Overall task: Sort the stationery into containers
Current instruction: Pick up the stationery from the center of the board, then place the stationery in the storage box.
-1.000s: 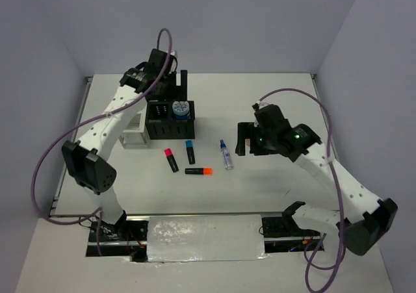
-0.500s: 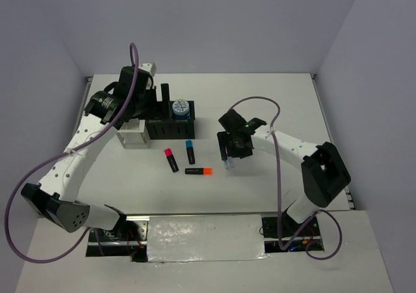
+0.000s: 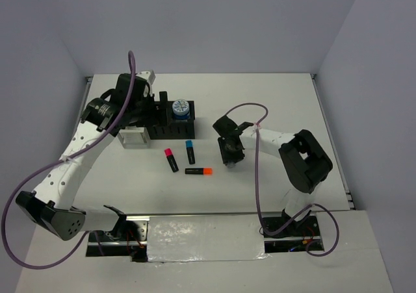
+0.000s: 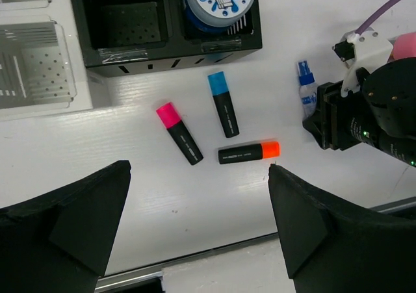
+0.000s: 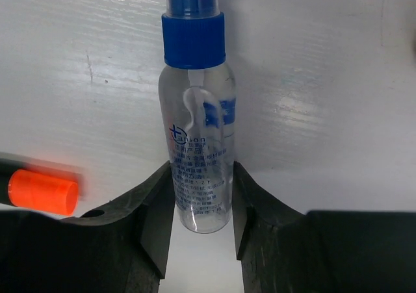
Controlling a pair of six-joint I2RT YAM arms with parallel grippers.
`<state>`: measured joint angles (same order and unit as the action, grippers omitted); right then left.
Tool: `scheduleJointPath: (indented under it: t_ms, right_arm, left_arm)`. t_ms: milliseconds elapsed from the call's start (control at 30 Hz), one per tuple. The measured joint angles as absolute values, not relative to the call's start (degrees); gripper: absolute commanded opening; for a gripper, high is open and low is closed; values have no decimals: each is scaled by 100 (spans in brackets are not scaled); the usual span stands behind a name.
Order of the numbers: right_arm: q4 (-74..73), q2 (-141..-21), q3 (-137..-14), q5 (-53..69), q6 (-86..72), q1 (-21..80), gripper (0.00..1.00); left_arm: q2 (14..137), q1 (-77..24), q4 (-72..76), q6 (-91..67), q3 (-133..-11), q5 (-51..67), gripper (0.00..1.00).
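Note:
A clear bottle (image 5: 195, 143) with a blue cap lies flat on the white table, also seen in the left wrist view as the bottle (image 4: 307, 91). My right gripper (image 5: 201, 169) is shut on the bottle, one pad against each side of its body. In the top view the right gripper (image 3: 229, 153) covers most of the bottle. The pink-capped highlighter (image 3: 171, 160), blue-capped highlighter (image 3: 190, 151) and orange-capped highlighter (image 3: 199, 171) lie loose to its left. My left gripper (image 4: 198, 168) hangs open and empty, high above them. A blue-white roll (image 3: 181, 108) sits in the black organizer (image 3: 159, 132).
The white organizer (image 3: 134, 137) stands against the left side of the black one, and the compartments of it that show hold nothing. The orange cap (image 5: 42, 190) lies close to my right gripper's left finger. The table's front edge runs below the highlighters.
The right arm swung left and came down over the bottle, and its jaws closed in on the bottle's sides. The left arm drew back from over the black organizer.

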<state>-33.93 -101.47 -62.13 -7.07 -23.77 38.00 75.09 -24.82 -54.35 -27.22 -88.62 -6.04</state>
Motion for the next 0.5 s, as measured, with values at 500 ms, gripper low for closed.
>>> scheduleJointPath:
  t_ms: [500]
  right_arm:
    - [-2178, -6361, -6222, 1887, -2464, 4525, 0]
  left_arm:
    - [7244, -2484, -2156, -4281, -8036, 2840, 99]
